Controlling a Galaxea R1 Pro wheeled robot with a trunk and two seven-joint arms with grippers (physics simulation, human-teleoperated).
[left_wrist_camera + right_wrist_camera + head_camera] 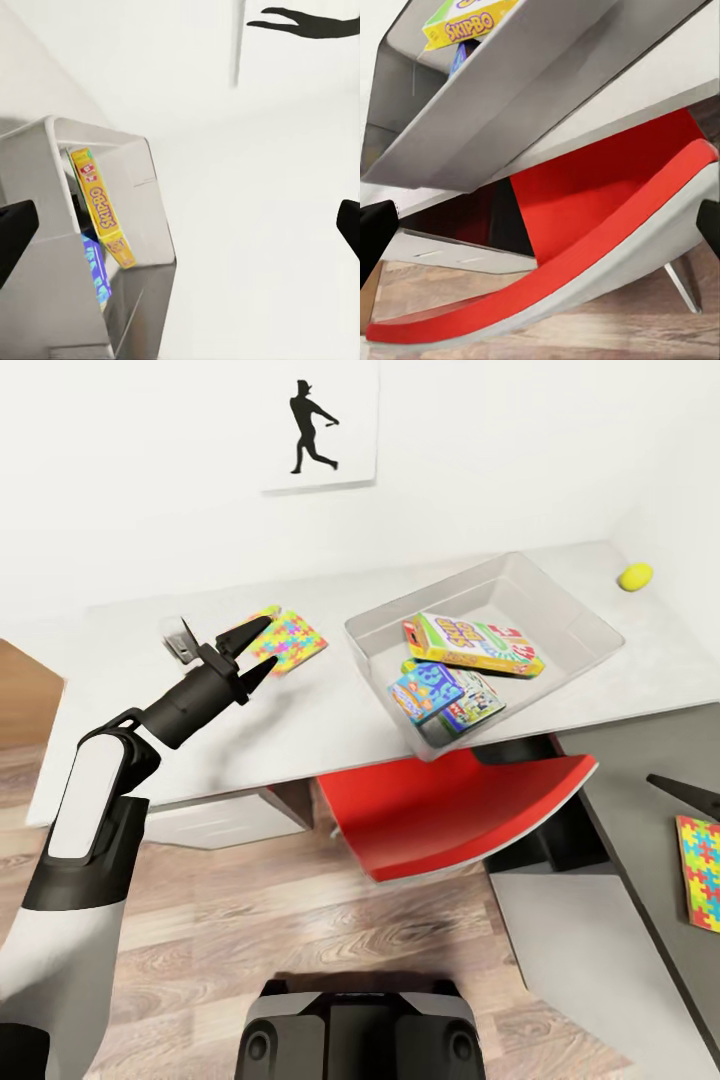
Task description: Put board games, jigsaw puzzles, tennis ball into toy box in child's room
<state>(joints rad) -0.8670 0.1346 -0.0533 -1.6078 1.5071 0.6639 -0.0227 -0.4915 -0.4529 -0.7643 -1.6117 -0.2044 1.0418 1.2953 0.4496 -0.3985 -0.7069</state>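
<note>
The left gripper point(258, 647), jaws apart and empty, hovers over 1 puzzle point(285, 640) lying flat on the table point(330, 705); lower squarely and pinch its near edge.

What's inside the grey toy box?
The toy box holds board games: a green-yellow one lying on a blue one, and another beside it. Anything beneath them is covered.

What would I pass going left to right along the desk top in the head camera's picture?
The left tool, open → a jigsaw puzzle lying flat → the toy box with board games inside → the tennis ball by the wall.
</note>
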